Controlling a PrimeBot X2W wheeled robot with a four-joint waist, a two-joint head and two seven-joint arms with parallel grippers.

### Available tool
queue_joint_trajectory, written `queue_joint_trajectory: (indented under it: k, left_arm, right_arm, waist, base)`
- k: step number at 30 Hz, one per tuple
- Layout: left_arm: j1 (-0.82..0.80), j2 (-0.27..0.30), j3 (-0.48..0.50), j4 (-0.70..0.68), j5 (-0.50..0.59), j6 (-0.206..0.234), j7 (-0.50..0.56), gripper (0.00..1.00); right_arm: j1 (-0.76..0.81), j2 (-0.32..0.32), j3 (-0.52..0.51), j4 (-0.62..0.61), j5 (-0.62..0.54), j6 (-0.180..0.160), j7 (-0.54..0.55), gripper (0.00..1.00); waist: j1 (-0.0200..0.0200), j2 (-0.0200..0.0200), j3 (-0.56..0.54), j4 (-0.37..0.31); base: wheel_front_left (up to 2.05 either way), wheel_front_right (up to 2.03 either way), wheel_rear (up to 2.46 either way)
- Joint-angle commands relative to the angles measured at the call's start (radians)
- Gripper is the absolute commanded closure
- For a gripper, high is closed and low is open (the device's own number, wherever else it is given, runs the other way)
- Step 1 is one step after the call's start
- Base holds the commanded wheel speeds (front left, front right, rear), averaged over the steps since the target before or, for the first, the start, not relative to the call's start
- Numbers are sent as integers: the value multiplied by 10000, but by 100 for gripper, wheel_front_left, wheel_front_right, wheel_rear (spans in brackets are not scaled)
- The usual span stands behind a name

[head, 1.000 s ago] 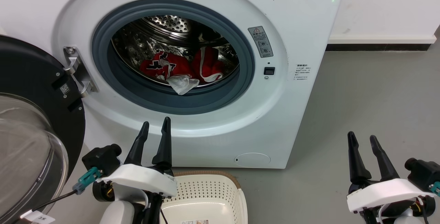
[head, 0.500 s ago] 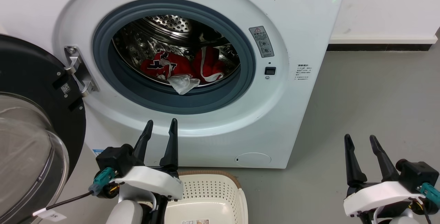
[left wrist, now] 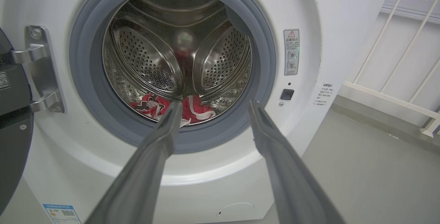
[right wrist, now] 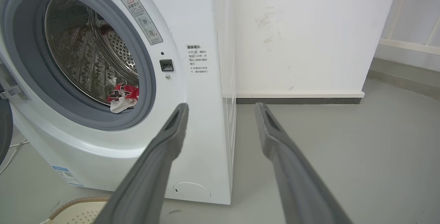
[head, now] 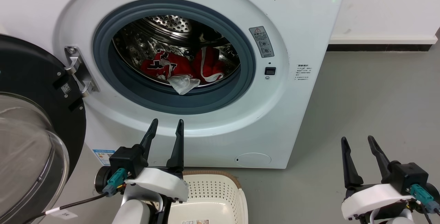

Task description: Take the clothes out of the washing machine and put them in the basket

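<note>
We hold our left gripper (head: 167, 121) spread wide and empty before the washing machine (head: 292, 28). The clothes (head: 182, 67) lie at its twelve o'clock, low in the drum (head: 165, 23), perhaps two pieces tangled. In the head view our right gripper (head: 356, 138) gapes empty at four o'clock, with the basket (head: 209, 173) at six.

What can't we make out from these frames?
- Basket: head view's bottom edge and arm of left gripper cut it off; near half unseen.
- Clothes: bunched; that gripper's finger covers part in left wrist view; count unclear.
- Washing machine stickers: print too small, every view.
</note>
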Motion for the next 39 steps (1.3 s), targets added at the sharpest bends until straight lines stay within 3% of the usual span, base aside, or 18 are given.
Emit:
queue_joint_trajectory:
  k: [1,22,39]
  left_arm:
    - [-162,23,-17,-8,185,18,-72,0]
    - [-106,23,-69,142,1603,308,-458,0]
    - [-95,23,41,265,1431,325,-451,0]
  right_arm:
    - [-127,-20,-2,2,-178,-3,-83,0]
    - [-138,-17,28,278,-1749,-3,-457,0]
    - [-209,-17,1,450,-1552,-3,-459,0]
  waist:
    - [-1,-1,4,-1]
    - [-1,-1,4,18]
    - [-1,-1,38,10]
  base:
    - [0,0,0]
    - [0,0,0]
    - [0,0,0]
